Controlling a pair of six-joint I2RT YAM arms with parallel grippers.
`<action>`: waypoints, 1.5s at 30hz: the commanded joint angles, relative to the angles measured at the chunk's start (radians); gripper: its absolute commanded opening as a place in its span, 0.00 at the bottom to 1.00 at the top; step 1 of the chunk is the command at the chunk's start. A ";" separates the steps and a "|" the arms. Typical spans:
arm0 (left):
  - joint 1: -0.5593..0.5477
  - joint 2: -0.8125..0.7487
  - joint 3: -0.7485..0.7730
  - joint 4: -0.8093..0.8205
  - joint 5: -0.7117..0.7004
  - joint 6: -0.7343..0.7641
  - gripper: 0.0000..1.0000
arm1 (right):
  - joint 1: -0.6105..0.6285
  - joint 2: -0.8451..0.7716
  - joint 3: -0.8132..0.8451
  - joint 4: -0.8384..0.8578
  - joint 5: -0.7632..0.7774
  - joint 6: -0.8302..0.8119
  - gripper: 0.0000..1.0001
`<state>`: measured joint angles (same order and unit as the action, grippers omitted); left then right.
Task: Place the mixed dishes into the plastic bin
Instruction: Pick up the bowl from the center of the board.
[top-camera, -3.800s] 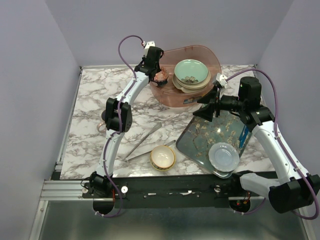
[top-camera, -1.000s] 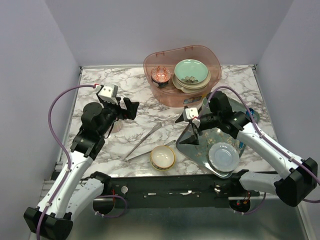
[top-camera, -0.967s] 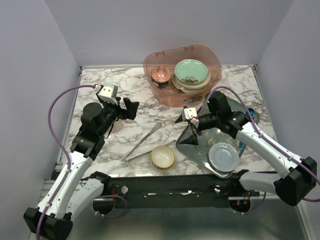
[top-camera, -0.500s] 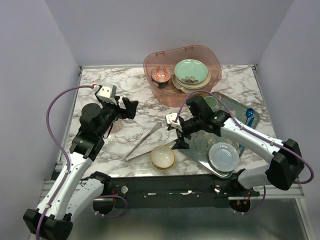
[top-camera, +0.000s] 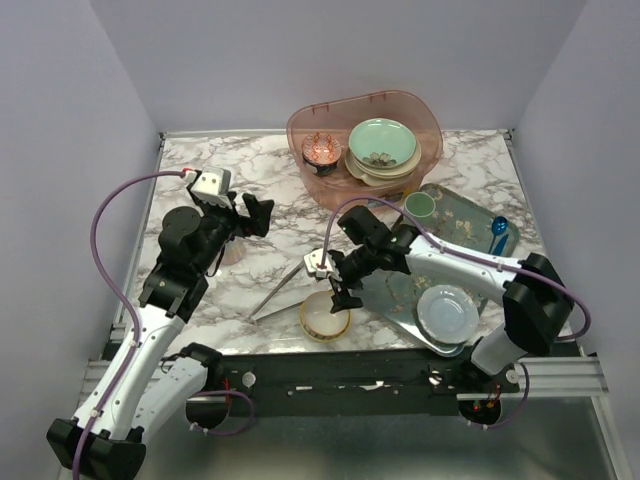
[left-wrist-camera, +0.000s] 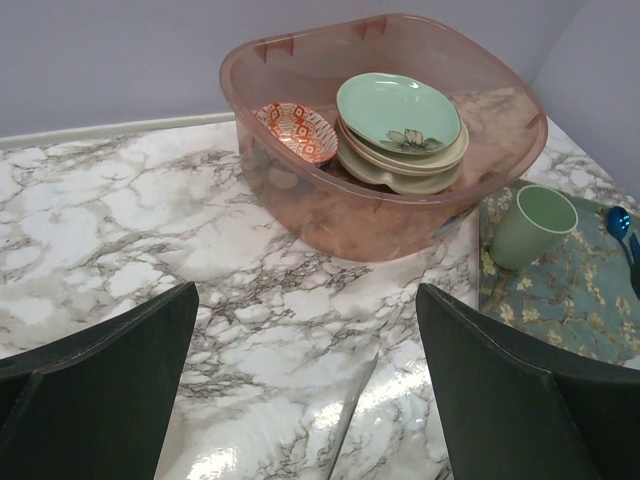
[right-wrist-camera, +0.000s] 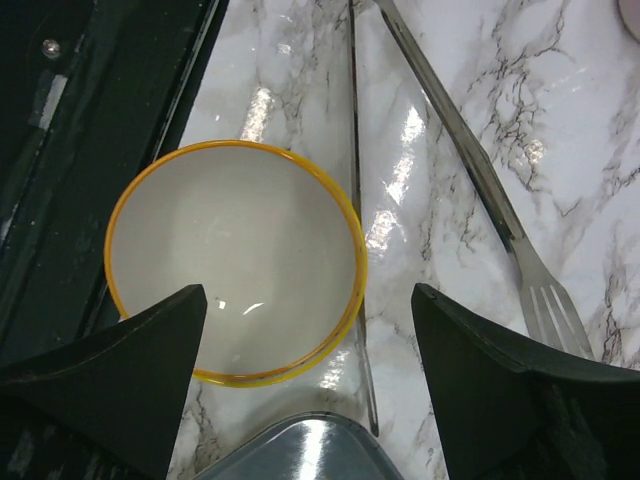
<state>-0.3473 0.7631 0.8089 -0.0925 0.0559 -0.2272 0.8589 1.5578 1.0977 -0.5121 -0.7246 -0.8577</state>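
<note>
The pink plastic bin (top-camera: 365, 150) (left-wrist-camera: 300, 200) stands at the back. It holds a small red patterned bowl (top-camera: 320, 150) (left-wrist-camera: 297, 130) and a mint-green plate (top-camera: 382, 140) (left-wrist-camera: 398, 112) on top of a stack. A yellow-rimmed bowl (top-camera: 325, 315) (right-wrist-camera: 235, 262) sits near the front edge. My right gripper (top-camera: 338, 285) (right-wrist-camera: 305, 300) hangs open just above it, with the bowl's right rim between the fingers. My left gripper (top-camera: 255, 215) (left-wrist-camera: 305, 290) is open over bare marble, well short of the bin. A pale plate (top-camera: 447, 312) and a green mug (top-camera: 420, 206) (left-wrist-camera: 533, 225) rest on the floral tray (top-camera: 400, 290).
Long metal tongs (top-camera: 285, 285) (right-wrist-camera: 470, 170) lie on the marble just left of the yellow-rimmed bowl. A blue spoon (top-camera: 498, 228) (left-wrist-camera: 620, 220) lies at the tray's far right. The tray's corner (right-wrist-camera: 300, 450) sits right beside the bowl. A pale pinkish round thing (top-camera: 230, 256) is half hidden under the left arm.
My right arm has swung left off the tray and now stands over the yellow-rimmed bowl. The left arm, earlier at the bin with the red bowl, has pulled back and holds still.
</note>
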 joint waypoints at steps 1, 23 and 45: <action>0.007 -0.018 -0.013 0.017 -0.039 0.015 0.99 | 0.008 0.102 0.083 -0.006 -0.038 -0.102 0.88; 0.014 -0.022 -0.011 0.017 -0.039 0.015 0.99 | 0.048 0.251 0.169 -0.019 -0.058 -0.078 0.39; 0.018 -0.022 -0.013 0.019 -0.031 0.011 0.99 | 0.054 0.242 0.218 -0.072 -0.079 -0.075 0.00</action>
<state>-0.3393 0.7536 0.8089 -0.0925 0.0345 -0.2245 0.9043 1.8175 1.2713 -0.5373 -0.7795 -0.9188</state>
